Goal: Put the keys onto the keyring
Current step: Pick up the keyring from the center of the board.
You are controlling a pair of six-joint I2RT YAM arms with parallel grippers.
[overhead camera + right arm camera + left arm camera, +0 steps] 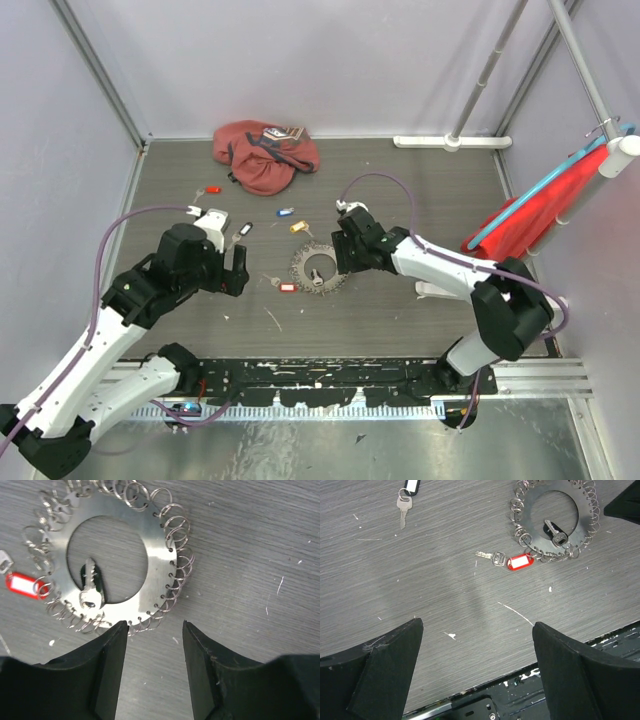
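Right gripper (pixel 154 630) is closing beside the keyring (pixel 160 550); left gripper (pixel 477 627) is held open near a red key (pixel 517 561).

**Overhead view, lower half of the frame.** Left arm (pixel 90 360) and right arm (pixel 430 262): white link shells joined by bulky black joint housings. A lilac cable (pixel 140 210) arcs from each wrist back along the links.

**Wrist views, bottom edge.** Left pincer (pixel 477 625) and right pincer (pixel 154 625): two matte black, wedge-shaped fingers (pixel 107 670) each. Pale fibres cling to one left finger.
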